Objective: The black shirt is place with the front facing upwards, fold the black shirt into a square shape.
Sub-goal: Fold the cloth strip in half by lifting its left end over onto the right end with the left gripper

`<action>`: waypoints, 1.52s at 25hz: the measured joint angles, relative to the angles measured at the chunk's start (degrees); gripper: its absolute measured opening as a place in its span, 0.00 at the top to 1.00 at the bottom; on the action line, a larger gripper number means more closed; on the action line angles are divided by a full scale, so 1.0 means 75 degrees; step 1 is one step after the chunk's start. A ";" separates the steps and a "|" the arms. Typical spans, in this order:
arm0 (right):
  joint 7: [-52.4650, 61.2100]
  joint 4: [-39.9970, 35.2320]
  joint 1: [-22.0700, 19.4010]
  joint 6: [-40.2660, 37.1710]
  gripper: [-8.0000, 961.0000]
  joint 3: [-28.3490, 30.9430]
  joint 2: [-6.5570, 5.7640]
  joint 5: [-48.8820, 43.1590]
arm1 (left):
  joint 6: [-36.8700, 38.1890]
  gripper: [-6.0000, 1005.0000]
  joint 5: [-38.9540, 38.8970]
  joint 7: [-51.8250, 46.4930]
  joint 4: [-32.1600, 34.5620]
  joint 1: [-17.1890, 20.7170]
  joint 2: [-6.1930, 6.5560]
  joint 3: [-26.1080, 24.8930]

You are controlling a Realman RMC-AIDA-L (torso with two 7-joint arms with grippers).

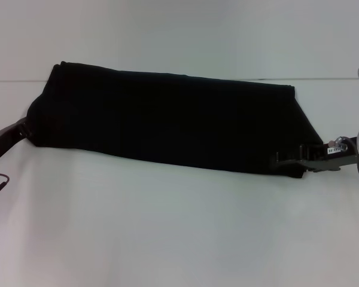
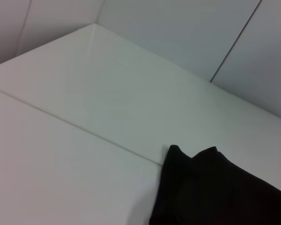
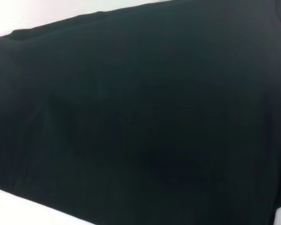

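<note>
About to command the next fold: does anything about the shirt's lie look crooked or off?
Yes. The black shirt is a long band lying slanted across the white table, its robot-left end farther back than its right. The right end tapers unevenly. Left gripper and right gripper sit at its ends.

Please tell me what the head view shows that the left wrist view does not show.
Only the head view shows the whole black shirt, folded into a long band across the white table, with the left gripper at its left end and the right gripper at its near right corner. No lettering is visible on the shirt. Only the left wrist view shows the grey wall panels behind the table. Both show the shirt, though the left wrist view has only one end of it, and both show the table with its seam line.
</note>
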 joint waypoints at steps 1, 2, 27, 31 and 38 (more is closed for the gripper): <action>0.0000 -0.0002 0.0000 0.0000 0.14 -0.0002 0.0000 0.0000 | 0.0002 1.00 0.0000 0.0000 0.0002 -0.0003 0.0002 0.0001; 0.0000 -0.0002 0.0000 -0.0003 0.15 -0.0005 0.0000 0.0000 | 0.0005 1.00 0.0000 0.0000 0.0006 -0.0004 0.0003 0.0000; -0.0052 -0.0014 -0.0019 -0.0279 0.98 -0.0007 -0.0065 -0.0011 | 0.0269 1.00 0.0074 -0.0230 0.0022 0.0107 0.0040 -0.0014; -0.0123 -0.0046 -0.0128 -0.0432 0.98 0.0051 -0.0129 -0.0007 | 0.0569 1.00 0.0234 -0.0618 0.0062 0.0263 0.0101 0.0010; -0.0277 -0.0083 -0.0419 -0.0663 0.98 0.0109 -0.0306 0.0053 | 0.1242 1.00 0.1241 -0.1773 0.0619 0.0635 0.0120 -0.0028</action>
